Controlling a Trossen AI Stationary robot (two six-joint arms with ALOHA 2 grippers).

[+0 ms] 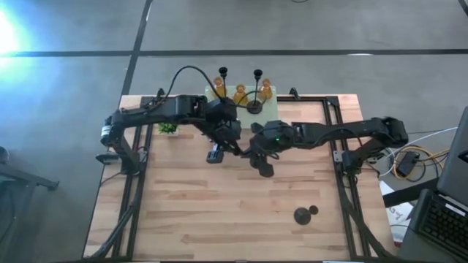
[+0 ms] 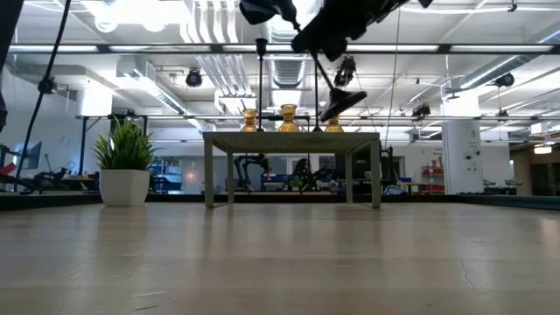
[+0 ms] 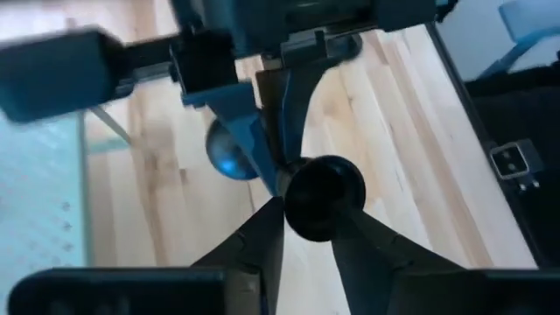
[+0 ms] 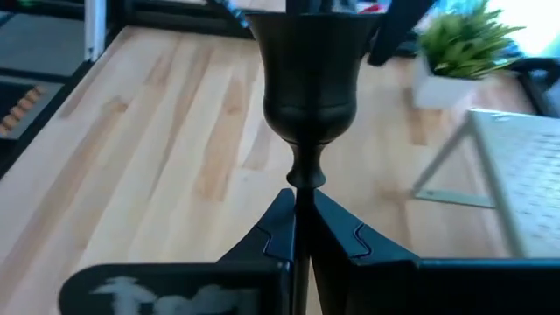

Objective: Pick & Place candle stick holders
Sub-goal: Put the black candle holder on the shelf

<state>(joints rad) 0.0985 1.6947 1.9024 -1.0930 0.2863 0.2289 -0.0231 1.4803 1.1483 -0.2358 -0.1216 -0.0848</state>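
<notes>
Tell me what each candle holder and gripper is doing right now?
Held black holder, off the table, tilted, between both grippers.
Right gripper, shut on its stem.
Left gripper, opening at its cup end.
Standing black holders, upright on the stand.
Amber holders, upright on the stand.
Another black holder, upright on the table.

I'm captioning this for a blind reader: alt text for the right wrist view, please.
The right gripper is shut on the thin stem of a black holder, cup end away from the camera, above the wooden table. Beyond are a potted plant and a mint-green stand.
</notes>
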